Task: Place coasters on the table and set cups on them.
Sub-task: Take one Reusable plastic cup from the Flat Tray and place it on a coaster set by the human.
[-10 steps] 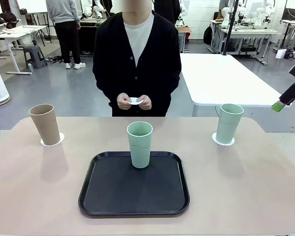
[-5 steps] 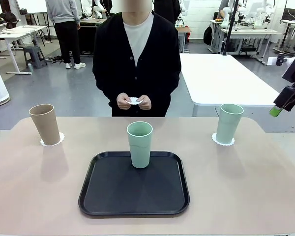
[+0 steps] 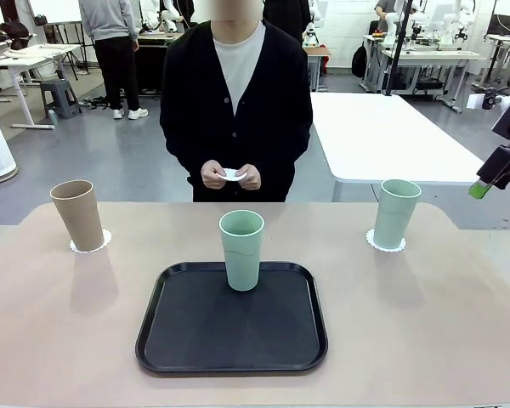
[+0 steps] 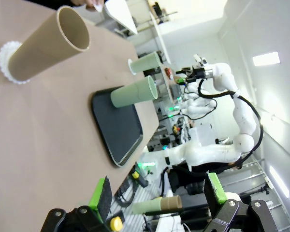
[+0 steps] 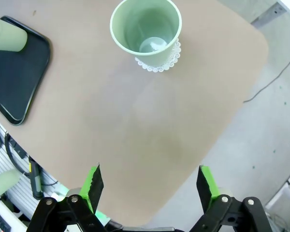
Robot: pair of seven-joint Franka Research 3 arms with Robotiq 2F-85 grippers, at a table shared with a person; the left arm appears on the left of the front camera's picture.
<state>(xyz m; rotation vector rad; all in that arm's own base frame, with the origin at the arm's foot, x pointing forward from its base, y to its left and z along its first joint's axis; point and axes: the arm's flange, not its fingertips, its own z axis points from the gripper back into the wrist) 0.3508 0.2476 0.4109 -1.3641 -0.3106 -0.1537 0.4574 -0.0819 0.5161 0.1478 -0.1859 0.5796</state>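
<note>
The tan-brown cup (image 3: 77,214) stands upright near the far left of the tabletop (image 3: 425,323) on a coaster (image 3: 91,242), of which just a scalloped rim peeks out around the base. Toward the far right, a mint-green cup (image 3: 395,212) stands on a second coaster (image 3: 385,245) in the same way. From the right wrist this cup's doily shows mostly on one side of its base.

The other mint-green cup (image 3: 241,249) stands upright on the far part of the black tray (image 3: 231,340) in the middle of the tabletop, with no coaster visible under it. The right wrist view cuts the tray off at its left edge and catches just a sliver of this cup.

Across the tabletop, the person's hands (image 3: 232,176) hold a small white piece in front of the body, apparently a third coaster. Fingers cover much of it, so its edge is hard to make out.

The right gripper (image 5: 150,182) hangs high above the right end of the tabletop, jaws spread wide with nothing between them. The front view cuts it at the picture's right edge. The left gripper (image 4: 158,192) is likewise wide apart and empty, raised off the tabletop's left side and well apart from the tan-brown cup.
</note>
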